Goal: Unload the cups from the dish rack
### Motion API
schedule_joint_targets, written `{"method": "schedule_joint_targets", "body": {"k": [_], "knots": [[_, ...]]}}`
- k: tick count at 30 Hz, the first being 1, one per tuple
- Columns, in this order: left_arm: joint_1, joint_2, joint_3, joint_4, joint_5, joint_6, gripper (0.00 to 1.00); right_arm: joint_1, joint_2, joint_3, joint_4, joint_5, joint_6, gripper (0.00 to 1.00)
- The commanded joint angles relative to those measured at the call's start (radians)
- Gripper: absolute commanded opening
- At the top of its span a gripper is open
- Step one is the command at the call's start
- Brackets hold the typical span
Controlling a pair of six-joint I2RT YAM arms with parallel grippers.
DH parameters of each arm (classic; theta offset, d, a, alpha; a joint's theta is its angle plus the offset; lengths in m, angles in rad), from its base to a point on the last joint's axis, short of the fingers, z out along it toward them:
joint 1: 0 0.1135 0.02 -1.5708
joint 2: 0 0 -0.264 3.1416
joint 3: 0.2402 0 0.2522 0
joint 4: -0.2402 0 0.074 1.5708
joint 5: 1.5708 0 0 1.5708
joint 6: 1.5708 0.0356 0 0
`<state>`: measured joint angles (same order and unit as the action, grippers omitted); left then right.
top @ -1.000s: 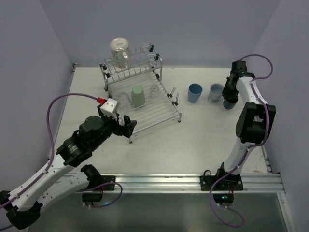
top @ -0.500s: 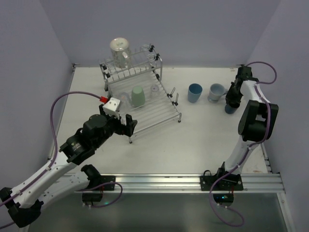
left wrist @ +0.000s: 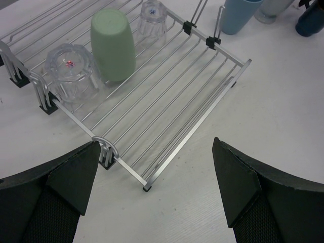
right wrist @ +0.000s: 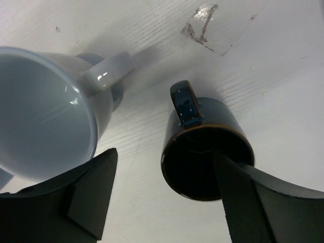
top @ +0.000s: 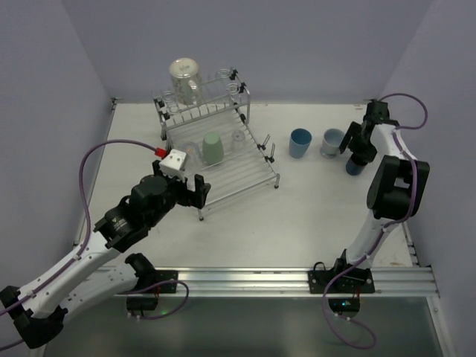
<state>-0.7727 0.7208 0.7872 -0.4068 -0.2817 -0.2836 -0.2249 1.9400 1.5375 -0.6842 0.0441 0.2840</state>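
Silver wire forms the dish rack (top: 223,165), which stands toward 11 o'clock on the table (top: 297,216). On its sloping rods a pale green tumbler (left wrist: 113,44) rests between two clear glasses, one (left wrist: 71,72) at its 8 o'clock and the other (left wrist: 153,17) at its 2 o'clock. A larger clear vessel (top: 184,77), perhaps a jar, sits on the back rail. Toward 2 o'clock a light blue tumbler (top: 300,143), a pale grey mug (right wrist: 45,111) and a dark blue mug (right wrist: 202,152) stand on the table. The left jaws are spread wide over the rack's near corner, holding nothing. The right jaws are spread above the dark blue mug; one finger crosses its rim, and I cannot tell whether it touches.
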Motion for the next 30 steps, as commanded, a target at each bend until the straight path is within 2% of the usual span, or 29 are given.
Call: {"method": "schedule_joint_targets", "body": {"k": [1,3,6,12,17,22,27,30], "knots": [[0.004,0.026,0.039,0.002,-0.051,0.018,1.00,-0.004,-0.159,0.000,0.032,0.033,0.026,0.82],[0.004,0.052,0.064,-0.009,-0.082,0.015,1.00,-0.004,-0.249,-0.030,0.057,0.007,0.053,0.92],[0.004,0.092,0.127,-0.030,-0.125,0.009,1.00,-0.002,-0.357,-0.092,0.127,-0.024,0.108,0.99],[0.004,0.299,0.314,-0.087,-0.197,-0.020,1.00,0.030,-0.714,-0.376,0.392,-0.183,0.224,0.99],[0.019,0.563,0.437,-0.093,-0.214,-0.020,1.00,0.182,-0.929,-0.592,0.552,-0.211,0.219,0.99],[0.065,0.765,0.549,-0.017,-0.175,-0.019,1.00,0.300,-1.050,-0.723,0.653,-0.317,0.257,0.99],[0.134,0.873,0.583,0.120,-0.145,0.017,0.96,0.338,-1.131,-0.809,0.678,-0.392,0.284,0.99],[0.159,0.949,0.601,0.132,-0.155,0.024,0.95,0.346,-1.153,-0.818,0.678,-0.421,0.287,0.99]]}}
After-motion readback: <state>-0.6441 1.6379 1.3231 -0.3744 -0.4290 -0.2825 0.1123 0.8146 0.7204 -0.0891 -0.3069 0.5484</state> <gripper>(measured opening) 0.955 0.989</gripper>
